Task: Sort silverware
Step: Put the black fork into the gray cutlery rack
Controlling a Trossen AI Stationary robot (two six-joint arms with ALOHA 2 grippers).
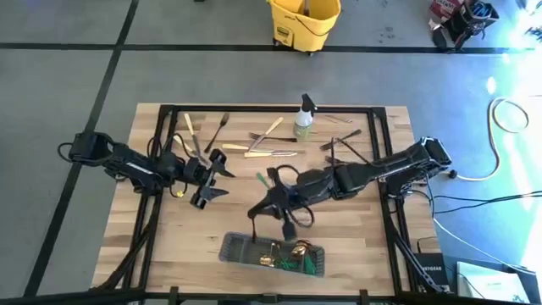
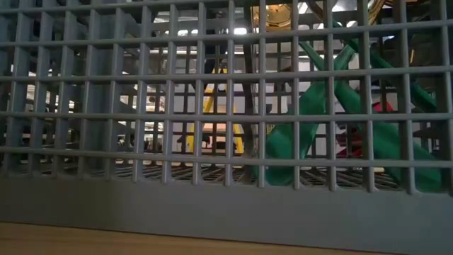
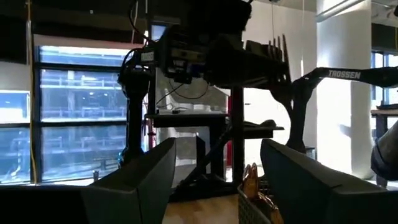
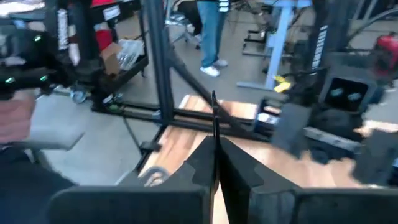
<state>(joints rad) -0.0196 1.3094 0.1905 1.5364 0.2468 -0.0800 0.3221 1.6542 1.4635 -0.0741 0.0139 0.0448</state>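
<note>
The right end effector (image 1: 269,208) is clenched on a dark fork (image 4: 214,134), standing upright just above the grey caddy (image 1: 273,252) at the worktop's (image 1: 195,233) near edge. The left end effector (image 1: 213,178) waits open, near loose silverware (image 1: 269,153) farther back.

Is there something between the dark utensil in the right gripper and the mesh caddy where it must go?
Nothing visible. The right gripper holds a dark utensil hanging just above the grey caddy, with only bare table between them.
</note>
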